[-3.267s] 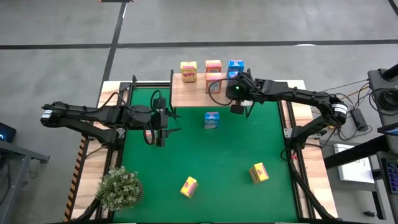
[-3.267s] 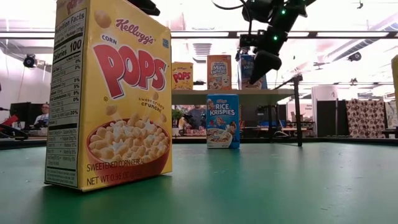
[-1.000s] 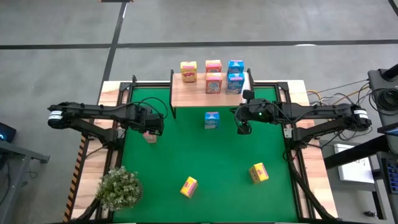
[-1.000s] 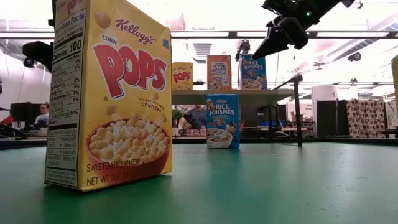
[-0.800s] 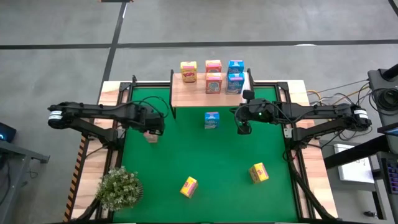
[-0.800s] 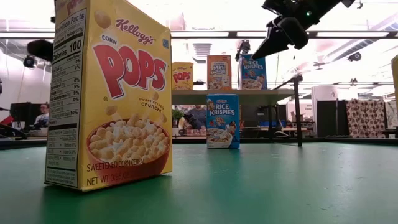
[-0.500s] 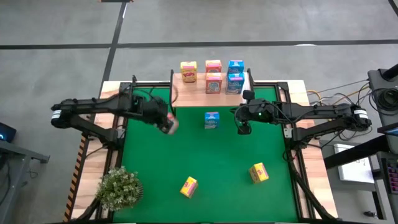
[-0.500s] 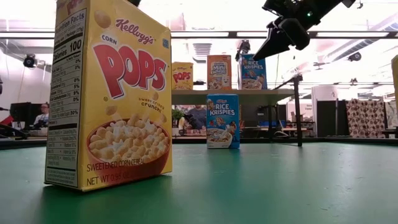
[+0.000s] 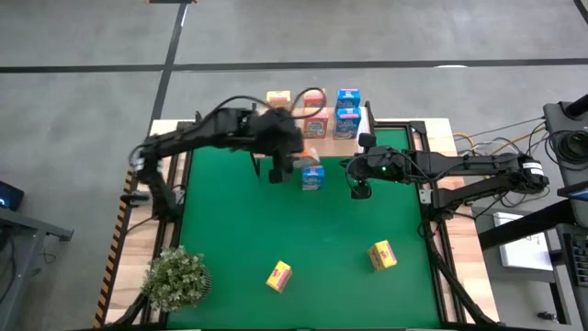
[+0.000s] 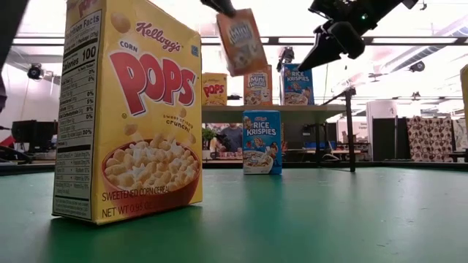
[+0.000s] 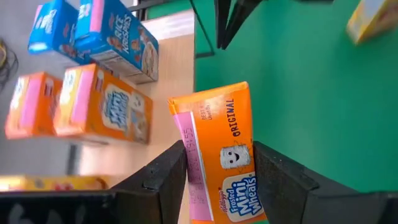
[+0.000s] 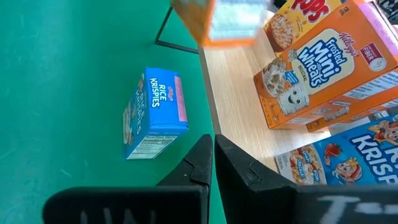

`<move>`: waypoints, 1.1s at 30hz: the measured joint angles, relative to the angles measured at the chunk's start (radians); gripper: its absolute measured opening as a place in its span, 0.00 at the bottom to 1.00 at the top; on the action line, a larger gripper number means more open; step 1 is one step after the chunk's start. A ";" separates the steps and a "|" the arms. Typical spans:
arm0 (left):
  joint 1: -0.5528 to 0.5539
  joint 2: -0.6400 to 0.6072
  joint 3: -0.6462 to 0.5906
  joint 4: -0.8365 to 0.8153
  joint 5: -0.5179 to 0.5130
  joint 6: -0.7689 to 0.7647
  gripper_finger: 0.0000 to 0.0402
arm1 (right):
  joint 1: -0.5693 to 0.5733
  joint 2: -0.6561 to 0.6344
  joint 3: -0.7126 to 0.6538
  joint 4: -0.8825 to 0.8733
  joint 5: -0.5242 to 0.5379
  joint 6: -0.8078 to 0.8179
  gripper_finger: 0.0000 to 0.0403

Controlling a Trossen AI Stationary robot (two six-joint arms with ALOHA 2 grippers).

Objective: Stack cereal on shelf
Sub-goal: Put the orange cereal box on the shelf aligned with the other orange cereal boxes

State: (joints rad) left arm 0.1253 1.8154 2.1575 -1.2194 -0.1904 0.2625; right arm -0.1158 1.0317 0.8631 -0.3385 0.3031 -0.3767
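My left gripper [image 11: 217, 180] holds an orange-pink Mini-Wheats box [image 11: 222, 163] in the air, fingers [image 11: 168, 177] clamped on its two broad faces, above the front edge of the shelf [image 9: 276, 140]. In the low view the carried box [image 10: 240, 41] hangs tilted, higher than the boxes that stand on the shelf's plank. From above, my left arm [image 9: 197, 133] reaches across the back left of the green mat [image 9: 303, 239] to the shelf's front left part.

On the light-wood shelf stand a yellow Corn Pops box [image 9: 277, 97], two more orange-pink Mini-Wheats boxes [image 11: 102, 112] close together, one behind the other, and two blue Rice Krispies boxes [image 9: 347, 112], also one behind the other, at the shelf's right end.

A third blue Rice Krispies box [image 9: 312, 177] stands upright on the mat just in front of the shelf, between my two grippers. My right gripper [image 9: 359, 188] hovers over the mat to the right of that box, near the shelf's right front leg; its fingers [image 12: 202, 162] are pressed together and hold nothing.

Two yellow Corn Pops boxes remain on the near half of the mat, well apart from the shelf: one [image 9: 278, 275] near the middle, the other [image 9: 382, 255] toward the right. A potted plant [image 9: 175, 278] sits at the table's near left corner.
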 joint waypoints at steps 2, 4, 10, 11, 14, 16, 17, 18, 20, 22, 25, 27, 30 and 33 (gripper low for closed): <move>0.022 0.076 0.108 -0.062 0.004 0.059 0.39 | 0.000 0.000 0.000 -0.003 0.000 0.003 0.02; 0.046 0.141 0.200 -0.107 0.044 0.093 0.39 | 0.000 0.000 0.000 -0.003 0.000 0.003 0.02; 0.109 0.121 0.062 -0.036 0.125 0.143 0.39 | -0.001 0.000 -0.002 -0.002 -0.035 0.002 0.02; 0.118 0.119 0.045 -0.024 0.125 0.143 0.39 | -0.001 0.000 -0.002 -0.002 -0.043 -0.002 0.02; 0.139 0.118 0.011 0.023 0.132 0.146 0.39 | 0.000 0.000 -0.002 0.000 -0.061 -0.006 0.02; 0.142 0.116 -0.008 0.055 0.134 0.159 0.39 | -0.001 0.000 -0.002 0.004 -0.071 -0.005 0.02; 0.145 0.116 -0.017 0.074 0.134 0.166 0.39 | 0.000 0.000 -0.002 0.005 -0.071 -0.004 0.02; 0.145 0.116 -0.023 0.090 0.134 0.171 0.39 | 0.000 0.000 -0.002 0.005 -0.071 -0.003 0.02; 0.148 0.116 -0.031 0.107 0.136 0.174 0.39 | 0.000 0.000 -0.002 0.006 -0.071 -0.001 0.02; 0.152 0.116 -0.037 0.130 0.133 0.176 0.39 | 0.000 0.000 -0.002 0.007 -0.071 -0.001 0.02; 0.159 0.117 -0.029 0.138 0.127 0.189 0.39 | 0.000 0.000 -0.002 0.007 -0.071 0.000 0.02; 0.165 0.117 -0.026 0.151 0.121 0.200 0.39 | 0.000 0.000 -0.002 0.007 -0.072 0.001 0.02; 0.177 0.117 -0.026 0.156 0.120 0.202 0.39 | 0.000 0.000 -0.002 0.007 -0.071 0.002 0.02; 0.186 0.118 -0.026 0.156 0.122 0.202 0.39 | 0.000 0.000 -0.002 0.007 -0.071 0.003 0.02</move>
State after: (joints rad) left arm 0.3108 1.9334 2.1311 -1.0630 -0.0681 0.4644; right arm -0.1162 1.0317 0.8608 -0.3313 0.2317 -0.3740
